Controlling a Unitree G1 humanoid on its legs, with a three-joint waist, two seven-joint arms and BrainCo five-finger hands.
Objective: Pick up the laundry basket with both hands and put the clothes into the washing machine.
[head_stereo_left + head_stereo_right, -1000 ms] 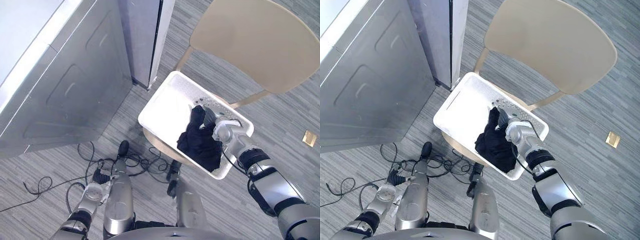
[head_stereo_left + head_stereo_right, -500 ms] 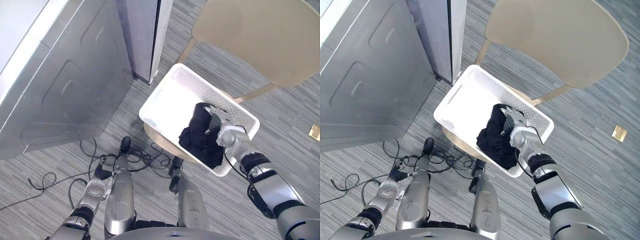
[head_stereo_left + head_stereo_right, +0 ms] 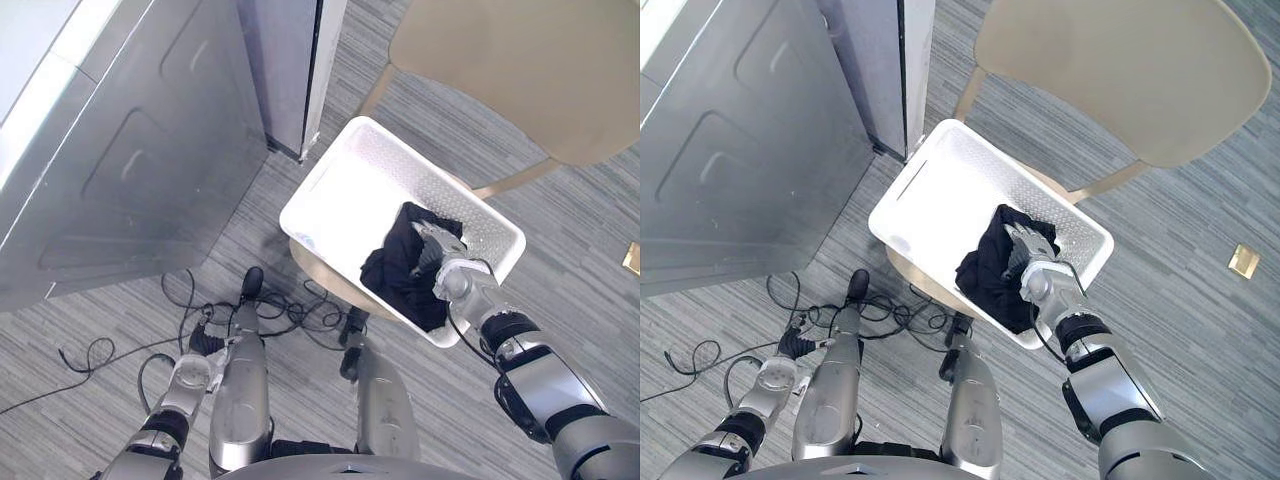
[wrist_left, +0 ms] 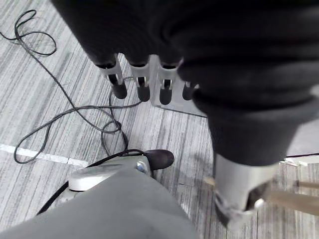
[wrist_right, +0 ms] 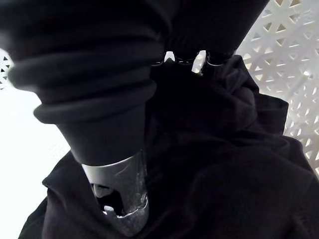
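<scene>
A white laundry basket [image 3: 345, 185] rests tilted on the seat of a beige chair [image 3: 520, 70]. Black clothes [image 3: 400, 275] lie bunched in the basket's near right end. My right hand [image 3: 440, 262] is down in the basket on top of that heap. In the right wrist view its fingers [image 5: 185, 58] dig into the black clothes [image 5: 229, 169] and the thumb [image 5: 119, 199] presses the cloth from the other side. My left hand [image 3: 200, 343] hangs low beside me over the floor, its fingers [image 4: 142, 82] straight and holding nothing. The grey washing machine [image 3: 130, 150] stands at the left.
A tall grey panel [image 3: 290, 70] stands just beyond the basket's far left corner. The floor is striped grey carpet. A small brass floor plate [image 3: 632, 258] lies at the right edge.
The camera has shifted a little. My right hand has sunk deeper into the black clothes, and the cloth has bunched up toward the basket's far wall. The left hand stays hanging.
</scene>
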